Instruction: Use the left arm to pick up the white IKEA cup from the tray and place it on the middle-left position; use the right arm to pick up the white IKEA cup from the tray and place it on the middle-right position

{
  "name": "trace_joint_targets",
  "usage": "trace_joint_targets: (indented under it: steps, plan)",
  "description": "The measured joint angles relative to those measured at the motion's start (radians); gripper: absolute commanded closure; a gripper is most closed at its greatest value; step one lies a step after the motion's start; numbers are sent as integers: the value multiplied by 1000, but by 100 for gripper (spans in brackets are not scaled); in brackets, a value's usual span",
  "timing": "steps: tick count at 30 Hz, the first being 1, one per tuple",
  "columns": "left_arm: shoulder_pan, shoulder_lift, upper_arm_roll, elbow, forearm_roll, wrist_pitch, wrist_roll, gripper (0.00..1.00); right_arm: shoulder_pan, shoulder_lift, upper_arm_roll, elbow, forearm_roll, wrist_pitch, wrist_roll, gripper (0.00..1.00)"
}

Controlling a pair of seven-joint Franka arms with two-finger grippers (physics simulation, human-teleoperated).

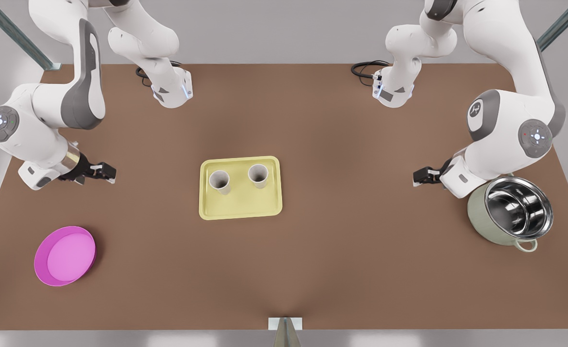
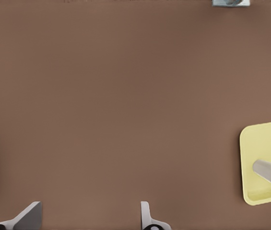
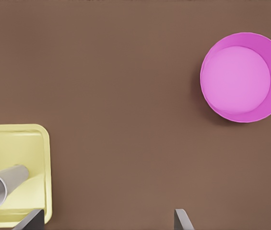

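Note:
Two white cups stand upright on the pale yellow tray (image 1: 240, 208) at the table's middle. One cup (image 1: 220, 181) is nearer the front view's left, the other cup (image 1: 258, 176) nearer its right. My left gripper (image 1: 416, 177) hovers open at the front view's right, well clear of the tray. Its wrist view has the open left gripper (image 2: 88, 221) over bare tabletop, with the tray (image 2: 262, 143) and a cup (image 2: 269, 171) at the edge. My right gripper (image 1: 109, 173) hangs open at the front view's left. The right wrist view shows the open right gripper (image 3: 107, 223), the tray (image 3: 15, 143) and a cup (image 3: 3, 187).
A round pink plate (image 1: 65, 256) lies near the table's front corner on the front view's left, also pink plate (image 3: 243, 76). A steel pot (image 1: 511, 210) sits right beside the left arm's wrist. Brown tabletop (image 1: 351, 241) stretches on both sides of the tray. A metal bracket (image 1: 285, 324) marks the front edge.

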Motion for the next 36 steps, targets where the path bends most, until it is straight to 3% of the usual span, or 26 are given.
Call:
trace_joint_targets:
  steps: [4,7,13,19,30,32,33,34,36]
  plan:
    - [1,5,-4,7,3,8,-12,0,14,42,11,-3,3,18,-2,0]
    - [-1,-5,-11,-20,8,7,-19,0,148,109,14,-19,7,55,21,0]
    - [-36,-17,-40,-31,61,-13,-37,0,353,171,27,-229,10,265,132,0]
    - [-37,-16,-41,-35,75,-27,-54,0,360,112,47,-481,20,509,243,0]
    - [-37,-17,-41,-38,78,-35,-74,0,364,176,98,-530,59,681,371,0]
    - [-37,-17,-41,-38,78,-35,-76,0,363,189,99,-530,59,690,386,7]
    - [-37,-17,-41,-39,78,-35,-77,0,363,197,99,-529,59,694,393,16]
    - [-37,-17,-41,-38,79,-36,-79,0,363,204,99,-529,60,696,399,32]
    - [-37,-17,-41,-38,79,-36,-80,0,364,210,99,-529,61,701,409,55]
